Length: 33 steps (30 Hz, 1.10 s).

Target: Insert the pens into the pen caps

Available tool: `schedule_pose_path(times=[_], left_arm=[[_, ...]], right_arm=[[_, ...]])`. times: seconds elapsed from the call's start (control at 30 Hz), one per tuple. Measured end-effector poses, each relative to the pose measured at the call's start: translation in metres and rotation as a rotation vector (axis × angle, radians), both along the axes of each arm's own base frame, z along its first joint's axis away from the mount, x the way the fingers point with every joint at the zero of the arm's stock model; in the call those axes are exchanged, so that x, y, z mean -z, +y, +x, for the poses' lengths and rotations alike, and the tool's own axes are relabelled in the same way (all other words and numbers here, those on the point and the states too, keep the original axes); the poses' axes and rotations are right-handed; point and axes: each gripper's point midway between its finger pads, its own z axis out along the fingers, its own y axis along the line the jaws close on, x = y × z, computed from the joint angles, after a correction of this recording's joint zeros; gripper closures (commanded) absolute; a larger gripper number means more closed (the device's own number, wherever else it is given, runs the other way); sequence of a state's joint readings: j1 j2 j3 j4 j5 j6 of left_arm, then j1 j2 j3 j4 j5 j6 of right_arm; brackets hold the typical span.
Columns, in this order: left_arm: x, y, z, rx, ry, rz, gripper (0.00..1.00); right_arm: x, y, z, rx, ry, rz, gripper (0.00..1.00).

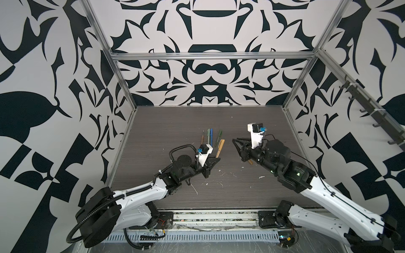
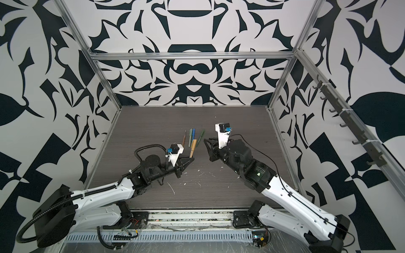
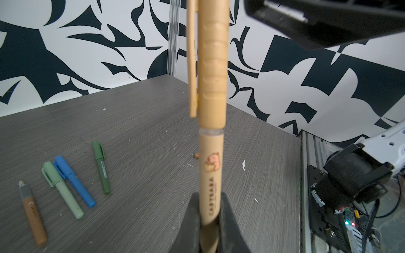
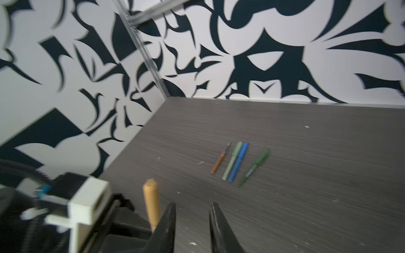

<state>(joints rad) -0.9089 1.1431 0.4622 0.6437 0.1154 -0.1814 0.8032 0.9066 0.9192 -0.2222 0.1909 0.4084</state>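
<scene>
1. Setting first: a dark grey wood-grain surface (image 1: 175, 122) boxed in by walls (image 1: 208, 76) covered in a loud black-and-white pattern.
2. The tan pen (image 3: 211, 175) is up off the surface near the middle, with its barrel pinched in the left claw (image 3: 209, 195). The free end points toward the far side.
3. The tan cap (image 3: 213, 65) sits on that pen's far end, clip and all. A thin clear band shows between cap and barrel.
4. The right claw (image 4: 192, 203) is just to the right of the tan pen. Its jaws are spread with nothing between them, and it isn't touching the pen.
5. On the surface just beyond, four more lie roughly side by side. From left to right they are the orange-brown pen (image 3: 32, 219), the pale green pen (image 3: 63, 192), the blue pen (image 3: 74, 181) and the dark green pen (image 3: 100, 168).
6. The orange-brown one has its tip bare. The other three have caps on, and pale green and blue are touching.
7. The orange-brown cap (image 1: 250, 162) lies on the surface, peeking out from under the right arm and well apart from its pen.
8. White scratch marks (image 1: 194, 188) are scattered over the near part of the surface.
</scene>
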Motion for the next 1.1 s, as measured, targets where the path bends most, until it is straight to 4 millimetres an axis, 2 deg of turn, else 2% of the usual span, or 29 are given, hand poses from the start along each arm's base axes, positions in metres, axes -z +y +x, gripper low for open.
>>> schedule_pose_path(times=[0.1,0.2,0.37,0.5,0.67,0.8,1.1], left_arm=[[0.002,0.001,0.000,-0.001,0.006,0.008,1.00],[0.003,0.002,-0.002,-0.001,0.012,0.016,1.00],[-0.001,0.004,-0.003,-0.001,0.007,0.009,1.00],[0.000,0.005,-0.003,-0.002,0.011,0.015,1.00],[0.005,0.005,-0.003,-0.004,0.024,0.031,1.00],[0.008,0.006,-0.004,-0.005,0.033,0.043,1.00],[0.008,0.007,-0.004,-0.008,0.036,0.044,1.00]], right_arm=[[0.029,-0.007,0.008,0.057,0.059,-0.104,0.60],[0.037,-0.009,0.011,0.074,0.073,-0.132,0.61],[0.031,-0.008,0.008,0.052,0.053,-0.128,0.68],[0.030,0.003,0.007,0.006,0.077,-0.121,0.69],[0.030,0.021,0.005,-0.065,0.115,-0.092,0.62],[0.029,0.031,0.003,-0.105,0.128,-0.065,0.61],[0.002,0.041,0.002,-0.147,0.092,-0.001,0.66]])
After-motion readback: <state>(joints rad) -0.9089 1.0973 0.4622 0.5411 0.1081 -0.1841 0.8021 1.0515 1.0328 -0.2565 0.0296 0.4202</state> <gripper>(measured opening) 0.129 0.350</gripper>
